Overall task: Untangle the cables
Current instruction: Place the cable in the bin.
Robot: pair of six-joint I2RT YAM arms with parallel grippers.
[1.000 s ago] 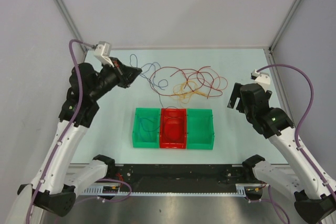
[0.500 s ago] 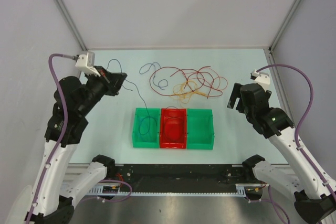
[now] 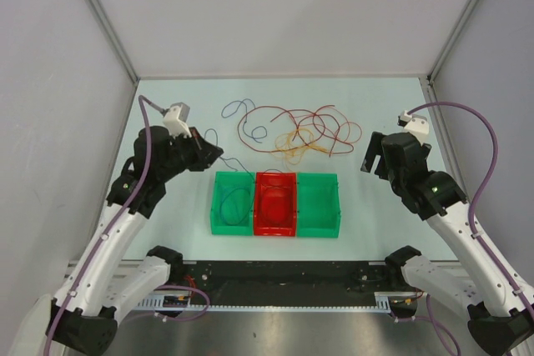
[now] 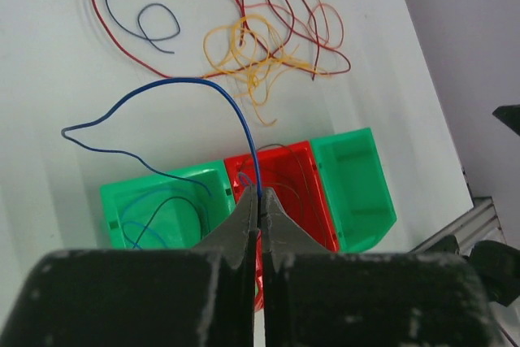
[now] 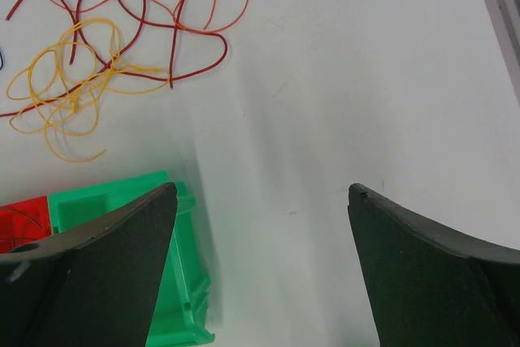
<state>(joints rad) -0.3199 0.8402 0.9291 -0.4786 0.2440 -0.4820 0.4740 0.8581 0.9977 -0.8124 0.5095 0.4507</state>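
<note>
A blue cable hangs pinched in the clenched left gripper over the green bin, which holds other blue strands. The red bin has a red one. A red, yellow and blue tangle is left on the surface. The right gripper is spread wide and empty.

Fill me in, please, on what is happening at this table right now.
The left gripper is shut on a blue cable and holds it up near the left green bin, which the cable's other end seems to reach. The right gripper is open and empty above the table on the right. Red cables and yellow cables lie tangled farther back.
</note>
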